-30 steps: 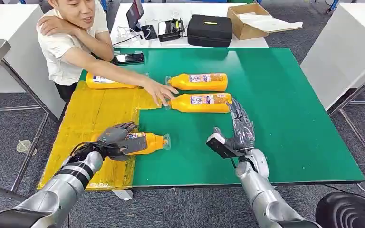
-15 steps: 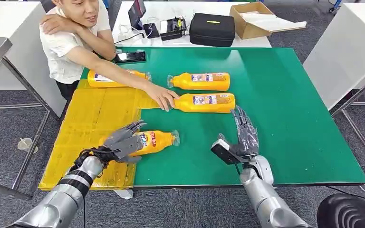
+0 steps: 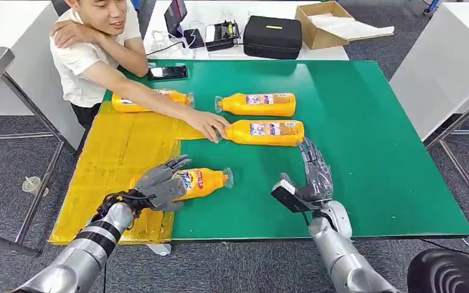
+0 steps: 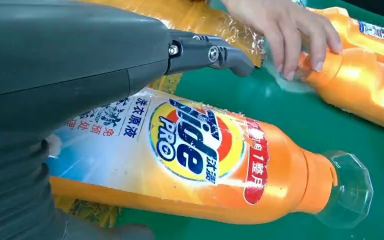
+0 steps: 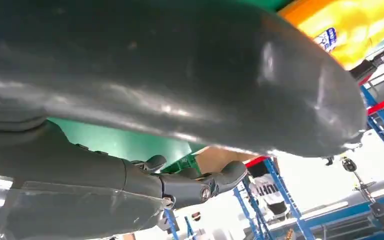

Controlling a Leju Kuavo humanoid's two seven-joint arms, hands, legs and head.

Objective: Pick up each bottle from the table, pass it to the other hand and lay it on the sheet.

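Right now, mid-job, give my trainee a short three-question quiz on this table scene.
1. True or false: the left hand holds a bottle.
2. How many bottles are in the head view? A) two B) four C) six
3. Fill in: the person's hand touches the cap end of the ______ bottle.

Key:
1. False.
2. B: the one under the left hand, one by the sheet, two more on the green table.
3. Middle. The right hand holds nothing.

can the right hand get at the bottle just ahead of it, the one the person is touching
Probably yes. The right hand is open, with its fingertips just short of that bottle, and bare green table lies between. But the person's hand rests at the bottle's cap end, so it should approach the base end.
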